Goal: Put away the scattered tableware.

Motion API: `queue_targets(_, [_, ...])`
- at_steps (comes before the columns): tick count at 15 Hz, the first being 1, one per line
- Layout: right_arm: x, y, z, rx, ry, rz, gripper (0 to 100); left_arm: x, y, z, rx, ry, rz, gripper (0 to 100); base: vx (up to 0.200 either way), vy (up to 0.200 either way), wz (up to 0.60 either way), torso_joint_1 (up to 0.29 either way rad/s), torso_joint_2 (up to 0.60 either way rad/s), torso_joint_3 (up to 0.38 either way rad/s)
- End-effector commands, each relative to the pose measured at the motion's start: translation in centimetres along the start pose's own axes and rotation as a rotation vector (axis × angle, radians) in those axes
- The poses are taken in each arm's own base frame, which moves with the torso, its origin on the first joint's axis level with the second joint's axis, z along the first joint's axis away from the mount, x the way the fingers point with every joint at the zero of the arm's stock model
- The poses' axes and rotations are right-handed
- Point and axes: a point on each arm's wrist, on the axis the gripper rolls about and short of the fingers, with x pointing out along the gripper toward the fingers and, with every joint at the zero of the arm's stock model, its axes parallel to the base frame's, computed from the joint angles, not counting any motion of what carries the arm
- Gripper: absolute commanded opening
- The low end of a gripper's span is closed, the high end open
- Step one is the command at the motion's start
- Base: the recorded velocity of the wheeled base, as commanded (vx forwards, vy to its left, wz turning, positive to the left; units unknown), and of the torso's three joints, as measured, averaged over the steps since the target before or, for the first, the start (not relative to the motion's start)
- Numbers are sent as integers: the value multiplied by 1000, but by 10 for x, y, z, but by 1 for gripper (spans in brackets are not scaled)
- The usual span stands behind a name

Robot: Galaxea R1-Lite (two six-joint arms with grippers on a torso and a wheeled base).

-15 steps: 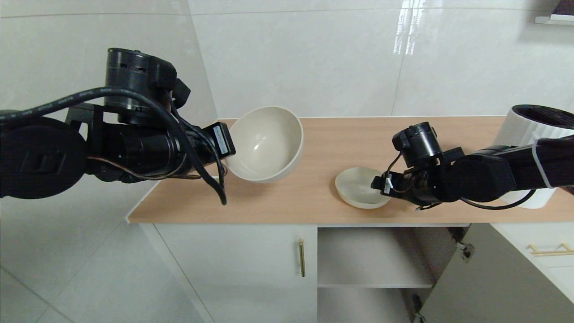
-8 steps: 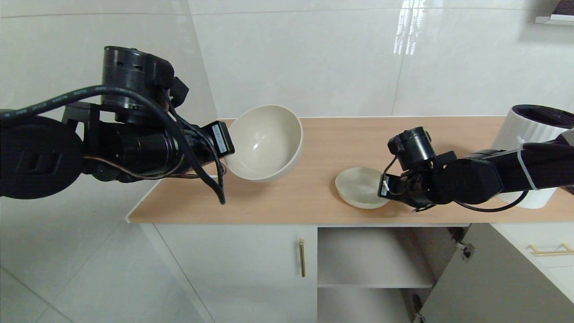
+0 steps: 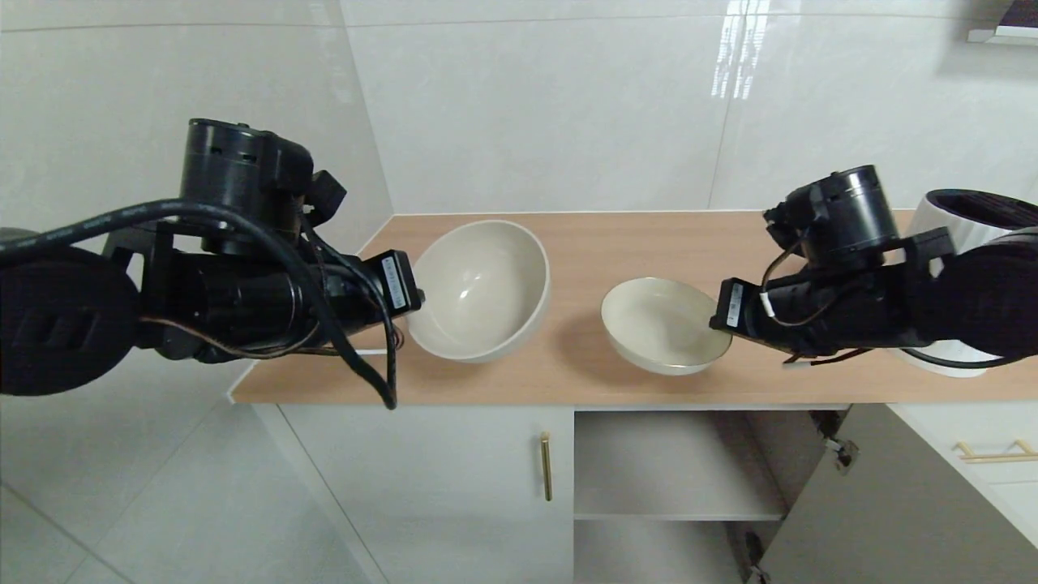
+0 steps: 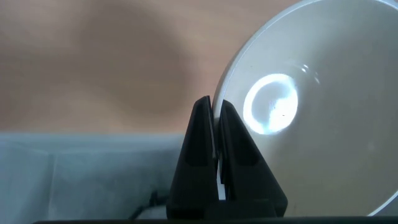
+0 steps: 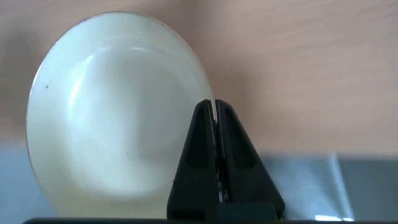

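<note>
Head view, centre left: my left gripper (image 3: 412, 294) pinches the left-hand rim of the large cream ceramic bowl (image 3: 486, 292). The bowl is tilted, mouth toward the camera, over the light wooden countertop (image 3: 584, 239).
Head view, centre right: my right gripper (image 3: 724, 312) is clamped on the right-hand rim of the small cream shallow dish (image 3: 661, 324). The dish is held tilted, and its shadow falls on the wood to its left.
Left wrist view: my two black fingers (image 4: 200, 134) press together on the large bowl's edge, one on each side of the wall.
Right wrist view: my fingers grip the dish's thin rim likewise.
Right edge of frame: a white ribbed cylindrical container (image 3: 993, 229) stands on the countertop, partly hidden by my right arm.
Lower centre: an open white cabinet compartment (image 3: 665, 462) holds one shelf. It is beside a closed door with a brass bar handle (image 3: 545, 465).
</note>
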Motion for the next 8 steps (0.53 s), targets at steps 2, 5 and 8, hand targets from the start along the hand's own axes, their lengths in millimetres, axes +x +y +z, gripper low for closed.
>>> queue_targets(2, [-69, -11, -4, -2, 12, 72, 0, -37, 14, -22, 46, 65, -78, 0, 0, 0, 0, 0, 0, 0])
queue_targets(5, [-82, -21, -19, -8, 53, 61, 0, -51, 23, -41, 80, 129, -126, 0, 0, 0, 0, 0, 0, 0])
queue_targets(8, [-87, -30, -44, -66, 126, 65, 0, -51, 37, -66, 80, 166, -104, 0, 0, 0, 0, 0, 0, 0])
